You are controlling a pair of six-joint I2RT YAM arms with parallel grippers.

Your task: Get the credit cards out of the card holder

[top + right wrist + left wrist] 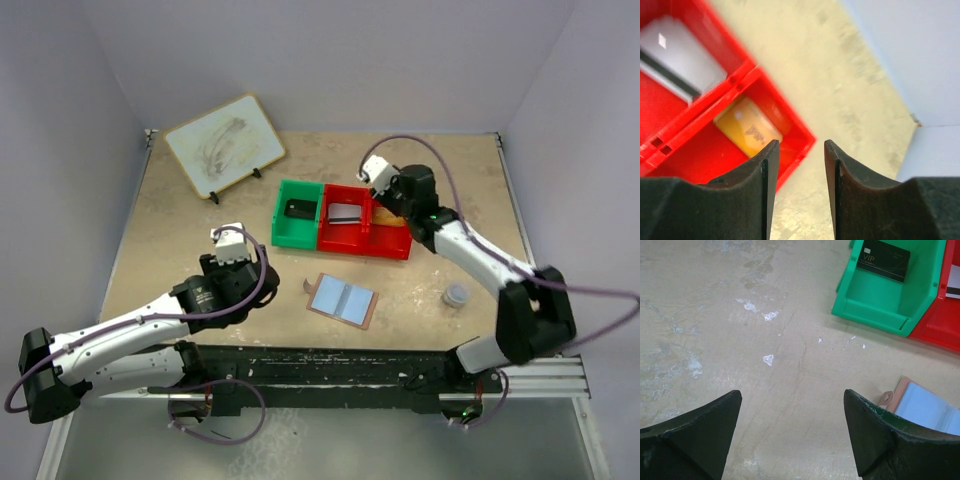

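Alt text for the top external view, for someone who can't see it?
The card holder lies open on the table, no gripper touching it. Behind it, a black card sits in the green bin and a grey card in the middle red bin; the right gripper hangs at the right red bin.

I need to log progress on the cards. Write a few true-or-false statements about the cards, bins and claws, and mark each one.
1. A black card lies in the green bin. True.
2. The holder is folded shut. False: it lies open on the table.
3. A yellow card lies in a red bin. True.
4. The left claw grips the holder. False: it is open and empty, beside the holder.
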